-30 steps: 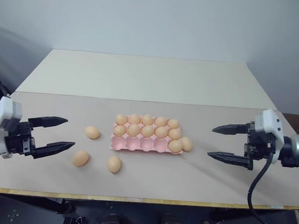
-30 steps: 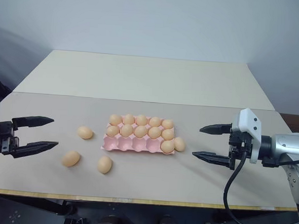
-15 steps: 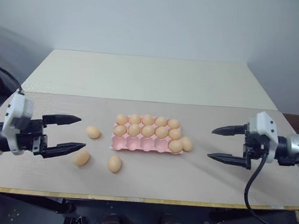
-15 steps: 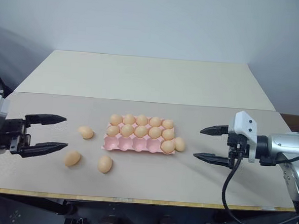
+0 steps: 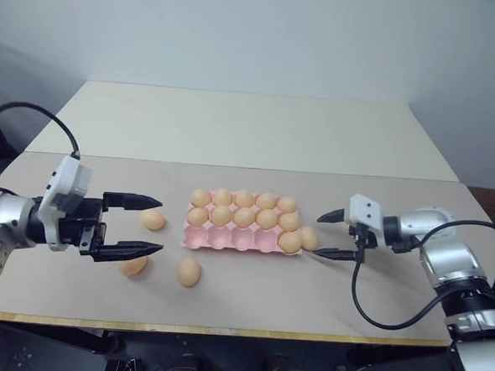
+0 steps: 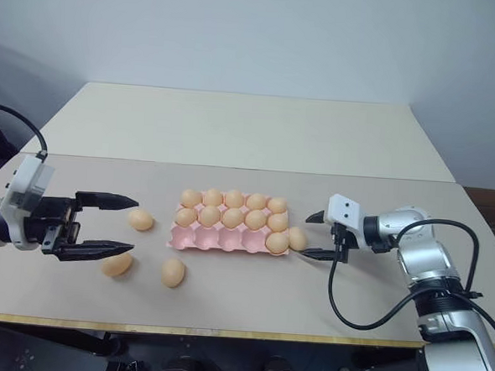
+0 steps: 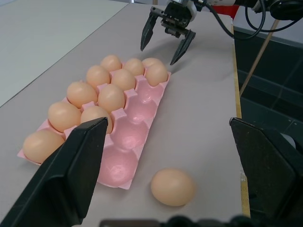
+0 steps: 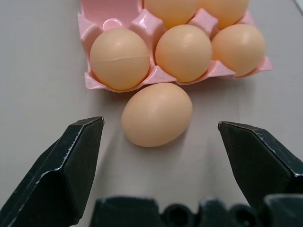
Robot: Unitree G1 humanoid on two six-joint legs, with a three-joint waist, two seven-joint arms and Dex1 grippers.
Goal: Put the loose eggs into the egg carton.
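The pale pink egg carton [image 5: 227, 240] lies mid-table. Its back two rows are full, and one egg [image 5: 290, 243] sits at the right end of the front row. One loose egg [image 5: 309, 238] rests against the carton's right end. In the right wrist view this egg [image 8: 157, 115] lies between the fingertips of my open right gripper [image 6: 304, 235], untouched. Three more loose eggs [image 5: 152, 220] [image 5: 133, 265] [image 5: 189, 271] lie left of the carton. Above them my left gripper [image 5: 161, 226] hangs open and holds nothing, pointing at the carton [image 7: 128, 137].
A paler table section [image 5: 243, 126] stretches behind the work surface toward the wall. The table's front edge [image 5: 222, 329] runs close below the loose eggs. A black cable [image 5: 366, 304] loops from my right arm over the table.
My right gripper has swung in toward the carton and dropped, so it now flanks the egg at the carton's right end. My left gripper has moved right, over the loose eggs. Both stayed open.
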